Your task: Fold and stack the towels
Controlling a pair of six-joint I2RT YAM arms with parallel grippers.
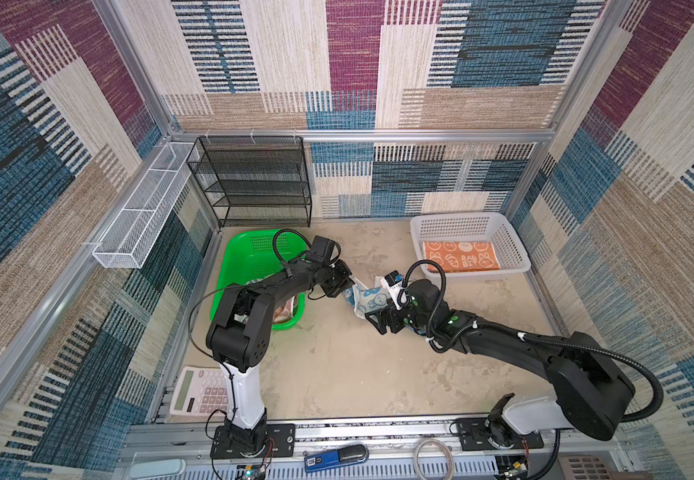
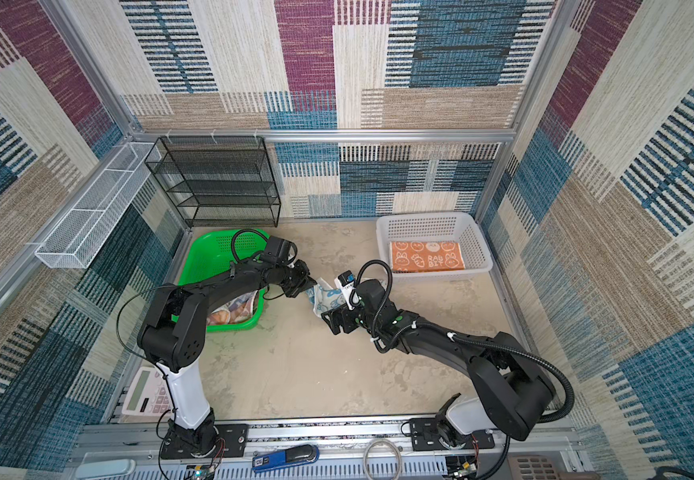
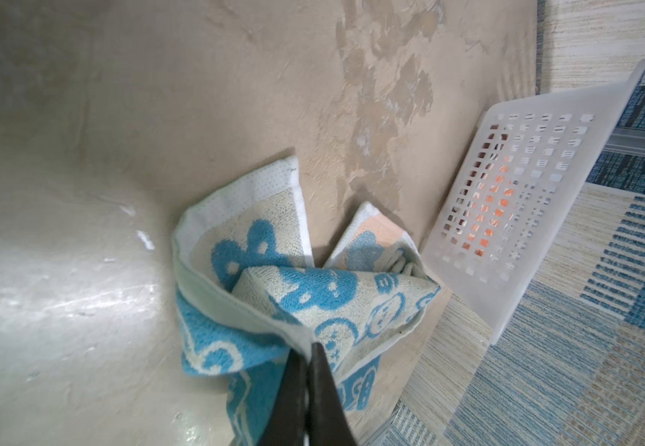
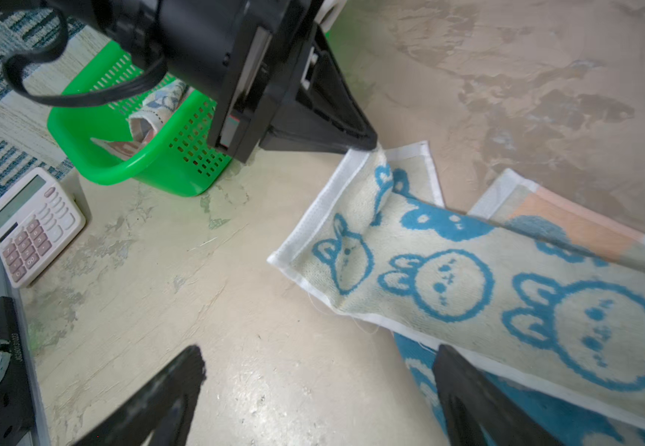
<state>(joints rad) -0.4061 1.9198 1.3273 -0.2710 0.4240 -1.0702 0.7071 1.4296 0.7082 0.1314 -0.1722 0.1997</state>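
My left gripper (image 3: pixel 309 367) is clamped fully together on a hem of the blue towel (image 3: pixel 313 293), with the cloth pinched right at the tips. My right gripper (image 4: pixel 313 386) stands wide apart and holds nothing. In its wrist view one finger (image 4: pixel 463 390) sits over the towel's blue underside and the other over bare table (image 4: pixel 236 309); I cannot tell whether either one touches.

The blue towel lies on the table between the two grippers, doubled over and rumpled, with one corner drawn up toward the left jaws. It is not a tidy rectangle yet. Just beyond it in both top views is the white basket (image 1: pixel 515 249), where the orange towel (image 1: pixel 459 255) lies flat and folded. The whitish towel (image 2: pixel 233 311) is bunched in the green basket (image 1: pixel 254 245), under my left arm.

I judge this to be the folding of the second towel, with one done and one waiting. The next move calls for the right jaws to close on a free hem opposite the left grip. Then I can tension the cloth between both arms and lay it flat before making the crease. If I catch two layers at once, the rumple will be locked in.
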